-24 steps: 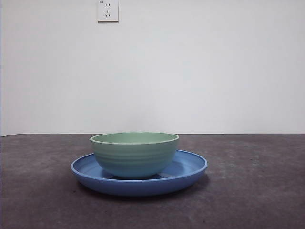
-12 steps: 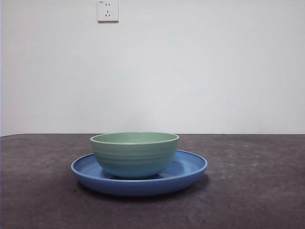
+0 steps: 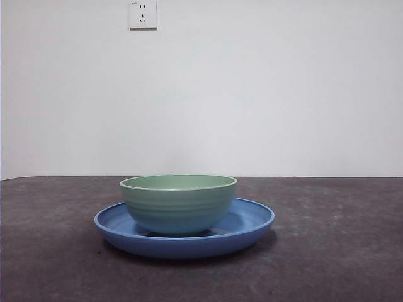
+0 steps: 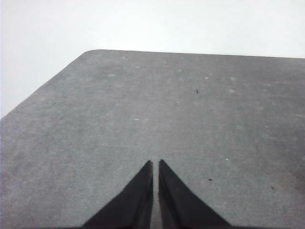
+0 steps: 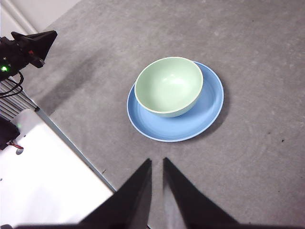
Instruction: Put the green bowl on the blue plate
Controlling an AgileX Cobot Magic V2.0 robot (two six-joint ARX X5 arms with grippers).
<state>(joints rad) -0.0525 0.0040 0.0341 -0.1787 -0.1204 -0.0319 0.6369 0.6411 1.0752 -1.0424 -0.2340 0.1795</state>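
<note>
The pale green bowl [image 3: 178, 204] stands upright inside the wide blue plate [image 3: 255, 221], a little left of the plate's middle in the front view. In the right wrist view the bowl [image 5: 168, 86] is empty and rests on the plate [image 5: 209, 107]. My right gripper [image 5: 156, 161] hangs high above the table, well back from both, with its jaws close together and nothing between them. Over bare grey table, my left gripper [image 4: 156, 162] is shut and empty, and neither the bowl nor the plate shows in its view. No arm appears in the front view.
The table is dark grey and matte, its edge [image 5: 71, 143] running near the plate in the right wrist view. Beyond that edge are a white surface [image 5: 43, 181] and a black device with a green light [image 5: 26, 47]. A wall socket [image 3: 142, 14] sits high on the white wall.
</note>
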